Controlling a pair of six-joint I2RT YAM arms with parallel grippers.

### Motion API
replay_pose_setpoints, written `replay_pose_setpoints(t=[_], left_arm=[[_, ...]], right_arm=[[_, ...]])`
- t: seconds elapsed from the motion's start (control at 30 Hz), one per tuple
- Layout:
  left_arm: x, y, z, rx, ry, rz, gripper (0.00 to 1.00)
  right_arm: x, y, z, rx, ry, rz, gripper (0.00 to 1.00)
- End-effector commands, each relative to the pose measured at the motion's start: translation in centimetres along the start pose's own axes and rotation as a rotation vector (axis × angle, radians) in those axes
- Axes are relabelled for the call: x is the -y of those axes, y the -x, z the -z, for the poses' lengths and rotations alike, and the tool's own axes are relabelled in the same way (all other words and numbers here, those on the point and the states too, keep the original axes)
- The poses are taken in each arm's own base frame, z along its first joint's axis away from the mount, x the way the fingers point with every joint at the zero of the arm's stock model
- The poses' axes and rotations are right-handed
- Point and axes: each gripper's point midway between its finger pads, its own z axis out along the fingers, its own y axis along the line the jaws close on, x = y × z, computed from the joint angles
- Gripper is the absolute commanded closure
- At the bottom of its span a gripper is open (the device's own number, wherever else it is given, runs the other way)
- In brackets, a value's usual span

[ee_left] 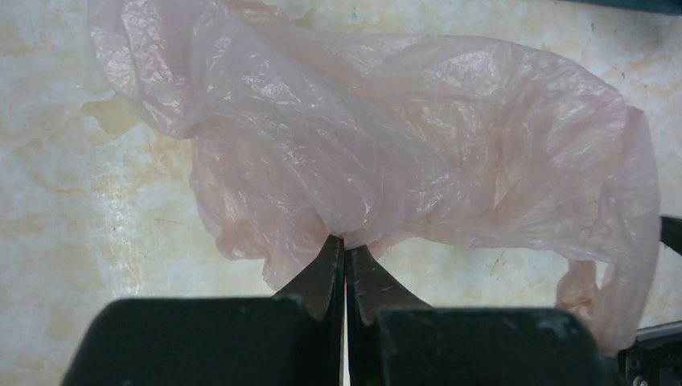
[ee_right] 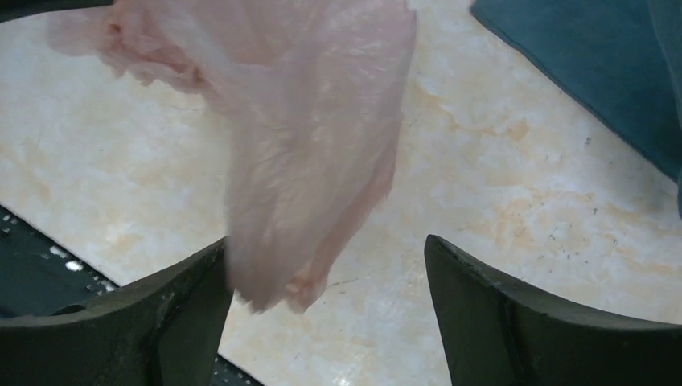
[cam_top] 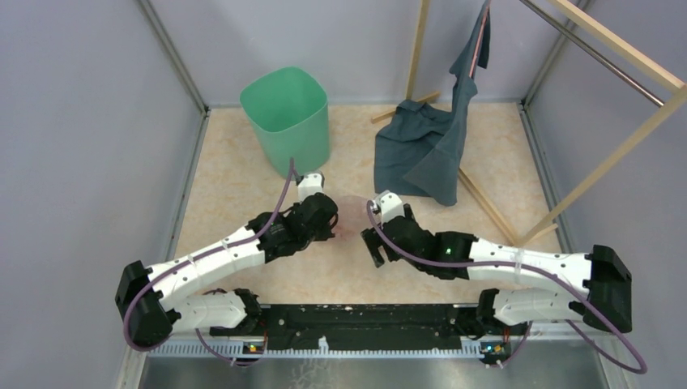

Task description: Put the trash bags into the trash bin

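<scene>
The pale-pink translucent trash bag [ee_left: 386,153] hangs crumpled between my two arms at the table's middle [cam_top: 350,212]. My left gripper [ee_left: 346,245] is shut on a fold of its film. In the right wrist view a loose end of the bag [ee_right: 314,161] dangles between the fingers of my right gripper [ee_right: 326,265], which is open and close to the left finger without being pinched. The mint-green trash bin [cam_top: 288,117] stands upright at the back left, beyond my left gripper [cam_top: 330,217]. My right gripper [cam_top: 374,239] sits just right of the bag.
A dark blue-grey cloth garment [cam_top: 425,150] hangs from a wooden rack [cam_top: 616,49] at the back right and spreads on the table; its corner shows in the right wrist view [ee_right: 595,72]. Grey walls enclose the beige table.
</scene>
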Motion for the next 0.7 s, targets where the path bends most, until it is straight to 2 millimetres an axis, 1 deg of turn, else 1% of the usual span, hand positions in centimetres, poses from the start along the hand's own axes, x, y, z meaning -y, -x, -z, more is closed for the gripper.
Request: replay_pose_setpoints(t=[0.0, 0.07, 0.13, 0.17, 0.2, 0.23, 0.3, 0.33, 0.37, 0.43, 0.47, 0.53, 0.57, 0.6, 0.67], left_arm=[[0.8, 0.8, 0.8, -0.005, -0.035, -0.017, 1.00], [0.9, 0.9, 0.9, -0.006, -0.047, -0.016, 1.00], [2.1, 1.0, 1.2, -0.013, -0.127, -0.060, 1.00], [2.5, 0.9, 1.3, -0.023, -0.163, -0.087, 1.00], [2.7, 0.8, 1.6, -0.031, -0.187, -0.115, 1.00], [2.9, 0.9, 1.8, -0.035, -0.212, -0.153, 1.00], [3.4, 0.9, 2.7, -0.044, -0.293, -0.254, 1.00], [3.6, 0.8, 3.3, -0.045, -0.334, -0.305, 1.00], [3.7, 0.9, 4.0, -0.043, -0.379, -0.369, 1.00], [3.8, 0.8, 5.6, -0.049, -0.451, -0.440, 1.00], [3.9, 0.6, 6.5, -0.060, -0.496, -0.473, 1.00], [3.7, 0.2, 7.8, -0.070, -0.540, -0.511, 1.00], [3.6, 0.0, 8.2, -0.066, -0.559, -0.526, 1.00], [3.5, -0.2, 8.3, -0.063, -0.571, -0.536, 1.00], [3.5, -0.3, 8.3, -0.045, -0.585, -0.543, 1.00]], right_arm=[[1.4, 3.4, -1.5, 0.147, 0.025, -0.064, 0.24], [0.4, 3.5, -2.1, 0.149, 0.099, -0.077, 0.26], [0.1, 3.2, -2.9, 0.152, 0.110, -0.064, 0.29], [0.3, 3.0, -3.3, 0.154, 0.095, -0.053, 0.40], [0.8, 2.8, -3.7, 0.147, 0.075, -0.049, 0.67], [1.4, 2.7, -3.9, 0.140, 0.047, -0.048, 0.79], [3.0, 2.6, -3.8, 0.125, -0.009, -0.060, 0.96], [3.9, 2.4, -3.7, 0.117, -0.028, -0.079, 1.00], [5.3, 2.2, -3.6, 0.098, -0.038, -0.121, 1.00], [6.9, 0.9, -3.5, 0.030, 0.026, -0.208, 1.00], [8.0, 0.1, -3.4, -0.005, 0.029, -0.255, 1.00], [9.5, -1.2, -3.0, -0.063, 0.037, -0.331, 1.00], [9.8, -1.4, -2.8, -0.079, 0.036, -0.352, 1.00], [9.7, -1.4, -2.6, -0.090, 0.044, -0.361, 1.00], [8.9, -0.6, -1.9, -0.090, 0.090, -0.360, 1.00]])
